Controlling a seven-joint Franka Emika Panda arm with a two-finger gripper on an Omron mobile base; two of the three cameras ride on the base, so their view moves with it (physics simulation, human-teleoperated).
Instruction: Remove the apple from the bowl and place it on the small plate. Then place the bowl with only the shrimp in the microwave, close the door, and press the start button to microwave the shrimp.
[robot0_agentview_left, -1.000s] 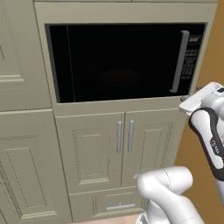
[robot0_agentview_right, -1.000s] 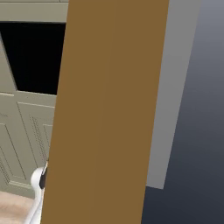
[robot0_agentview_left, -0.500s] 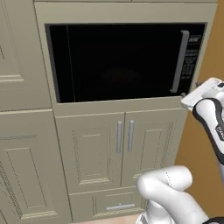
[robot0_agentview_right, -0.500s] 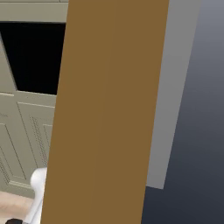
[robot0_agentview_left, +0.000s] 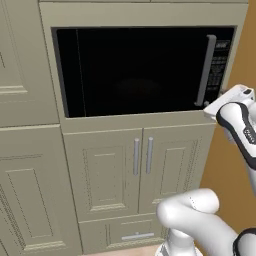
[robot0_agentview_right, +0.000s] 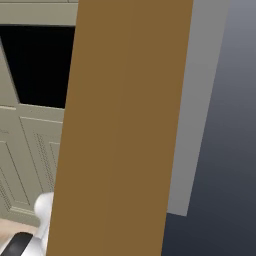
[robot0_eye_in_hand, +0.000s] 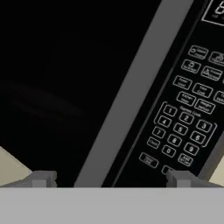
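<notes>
The black microwave (robot0_agentview_left: 140, 70) sits in beige cabinetry with its glass door (robot0_agentview_left: 130, 75) shut; a faint round shape shows through the dark glass. The grey bar handle (robot0_agentview_left: 206, 70) stands at the door's right side, next to the keypad (robot0_agentview_left: 220, 65). My gripper (robot0_eye_in_hand: 111, 179) is open, its fingertips (robot0_eye_in_hand: 43, 178) wide apart, close in front of the handle (robot0_eye_in_hand: 127, 96) and the keypad (robot0_eye_in_hand: 183, 127). In the left base view my hand (robot0_agentview_left: 232, 100) hovers by the microwave's lower right corner. The apple, bowl, small plate and shrimp are out of view.
Beige cabinet doors (robot0_agentview_left: 105, 170) and a drawer (robot0_agentview_left: 130, 232) lie below the microwave. A tall brown side panel (robot0_agentview_right: 125, 125) stands right of the cabinetry and blocks most of the right base view.
My hand has risen a little and edged closer to the microwave's lower right corner. The door has stayed shut.
</notes>
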